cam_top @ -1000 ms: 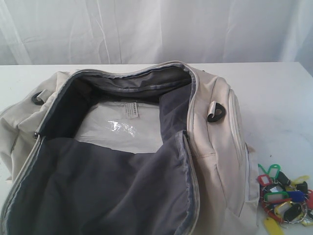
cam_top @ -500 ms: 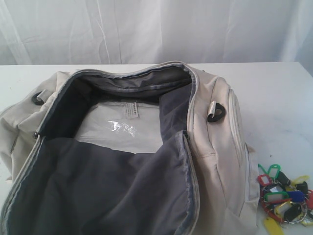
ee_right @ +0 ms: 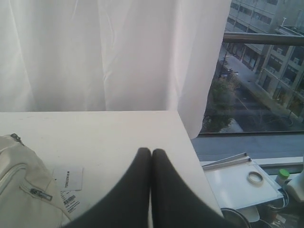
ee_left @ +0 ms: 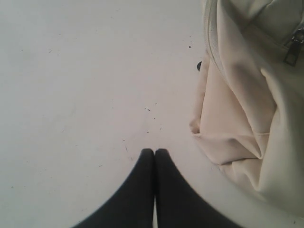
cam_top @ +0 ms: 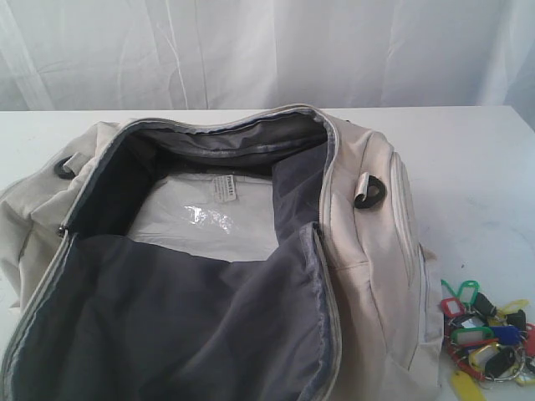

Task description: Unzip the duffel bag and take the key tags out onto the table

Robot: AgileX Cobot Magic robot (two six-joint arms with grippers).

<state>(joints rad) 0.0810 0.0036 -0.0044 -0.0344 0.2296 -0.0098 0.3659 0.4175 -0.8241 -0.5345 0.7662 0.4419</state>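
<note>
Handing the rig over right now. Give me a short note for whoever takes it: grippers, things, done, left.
Left gripper: shut, empty, over bare table beside the duffel bag.
Right gripper: shut, empty, clear of the bag.
Bag: unzipped, top wide open.
Key tags: on the table next to the bag.
Done: unzipping, tags out.
Left: apparently nothing; no tags seen inside.

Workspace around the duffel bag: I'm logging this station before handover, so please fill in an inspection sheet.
Surface: white table, faint dark specks.
Job's things: duffel bag unzipped, flap open, grey lining showing; key tags on the table beside it.
Clutter: paper barcode tag on the table by the bag.
Grippers: left pincer shut, empty, near the bag; right pincer shut, empty.
Cables: nothing seen.
Surroundings: white curtain behind; window onto a street; tape roll on a tray off the table.
</note>
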